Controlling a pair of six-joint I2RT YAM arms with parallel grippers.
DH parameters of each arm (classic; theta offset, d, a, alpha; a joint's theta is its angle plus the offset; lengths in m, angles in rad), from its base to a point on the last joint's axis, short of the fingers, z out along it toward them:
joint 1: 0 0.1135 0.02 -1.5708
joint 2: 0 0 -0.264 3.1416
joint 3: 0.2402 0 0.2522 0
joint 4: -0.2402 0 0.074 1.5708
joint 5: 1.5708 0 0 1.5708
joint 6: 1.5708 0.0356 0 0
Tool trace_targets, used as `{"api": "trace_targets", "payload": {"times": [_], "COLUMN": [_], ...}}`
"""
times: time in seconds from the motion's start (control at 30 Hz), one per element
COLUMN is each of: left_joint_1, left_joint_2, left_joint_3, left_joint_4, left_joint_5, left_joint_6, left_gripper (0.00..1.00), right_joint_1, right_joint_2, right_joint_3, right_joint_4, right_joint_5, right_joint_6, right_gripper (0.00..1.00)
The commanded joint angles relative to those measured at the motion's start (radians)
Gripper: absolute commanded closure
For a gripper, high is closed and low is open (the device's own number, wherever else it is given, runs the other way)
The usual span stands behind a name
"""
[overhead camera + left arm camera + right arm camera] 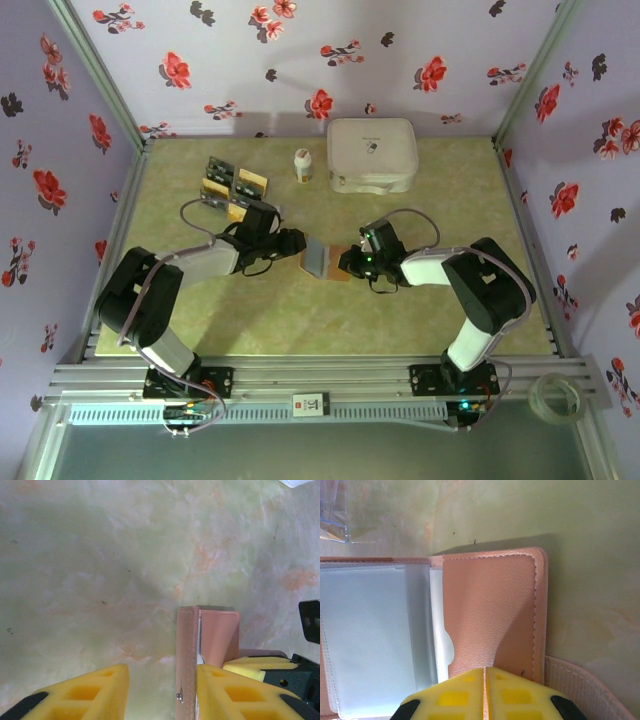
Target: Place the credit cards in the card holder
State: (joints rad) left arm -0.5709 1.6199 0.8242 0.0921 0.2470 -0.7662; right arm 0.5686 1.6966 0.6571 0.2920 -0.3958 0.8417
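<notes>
Inside open left pincer (161, 675), card holder (188, 655)

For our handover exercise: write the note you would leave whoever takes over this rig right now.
Left pincer: open, straddling the card holder's upright cover.
Right pincer: shut, tips at the holder's leather flap; grip unclear.
Credit cards: standing in a rack at back left.
Done: holder opened; visible sleeves look empty.
Left: pick up and insert every card.
</notes>
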Motion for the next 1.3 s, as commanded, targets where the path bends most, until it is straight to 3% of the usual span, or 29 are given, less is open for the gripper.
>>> {"api": "trace_targets", "payload": {"times": [0.0,0.67,0.73,1.1,1.27], "left_joint_1": [0.009,0.009,0.009,0.0,-0.048], "left_joint_2": [-0.013,0.015,0.013,-0.105,-0.075], "left_joint_3": [-0.007,-0.014,-0.018,-0.063,-0.021], "left_joint_4": [0.04,0.095,0.104,0.11,0.123], "left_joint_5": [0.028,0.072,0.079,0.084,0.062], "left_joint_6": [-0.018,-0.029,-0.028,-0.066,-0.095], "left_gripper": [0.61,0.93,1.0,1.0,1.0], "right_joint_1": [0.0,-0.003,-0.003,0.001,0.004], "right_joint_2": [0.025,0.069,0.073,0.08,0.119], "right_joint_3": [-0.021,-0.029,-0.026,0.038,0.059], "right_joint_4": [-0.005,0.028,0.031,-0.003,0.02], "right_joint_5": [0.031,0.022,0.014,-0.042,-0.057], "right_joint_6": [0.007,0.01,0.011,0.01,0.019], "right_gripper": [0.91,0.92,0.92,0.91,0.91]}}
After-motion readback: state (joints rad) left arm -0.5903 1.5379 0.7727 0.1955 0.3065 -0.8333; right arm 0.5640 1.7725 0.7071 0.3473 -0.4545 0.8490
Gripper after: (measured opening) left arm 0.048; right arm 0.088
